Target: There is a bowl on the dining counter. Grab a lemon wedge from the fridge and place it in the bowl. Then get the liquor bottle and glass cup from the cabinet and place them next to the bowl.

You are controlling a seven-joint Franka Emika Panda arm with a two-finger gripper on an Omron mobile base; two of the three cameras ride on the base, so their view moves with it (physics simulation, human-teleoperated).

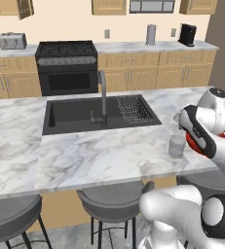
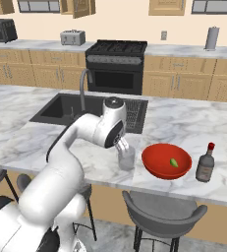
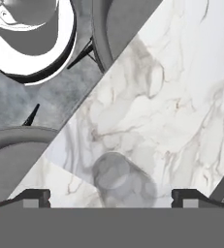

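The glass cup [image 2: 126, 157] stands upright on the dining counter [image 2: 193, 123], just left of the red bowl [image 2: 160, 165]. A small lemon wedge [image 2: 174, 162] lies inside the bowl. The dark liquor bottle [image 2: 205, 165] with its red cap stands right of the bowl. My gripper [image 2: 121, 144] hovers directly above the cup, pointing down. In the hand view the gripper [image 3: 112, 198] is open wide, and the cup [image 3: 113, 174] sits below it, between the fingertips [image 3: 36, 197], touching neither. In the left base view the cup [image 1: 177, 146] is beside my arm, which hides most of the bowl [image 1: 196, 146].
A black sink [image 1: 75, 116] with a grey tap [image 1: 103, 97] and a wire rack [image 1: 133, 108] lies behind the cup. Grey stools [image 1: 114, 202] [image 2: 161, 211] stand under the counter's near edge. A stove [image 1: 67, 65] and toaster [image 1: 11, 41] line the far wall.
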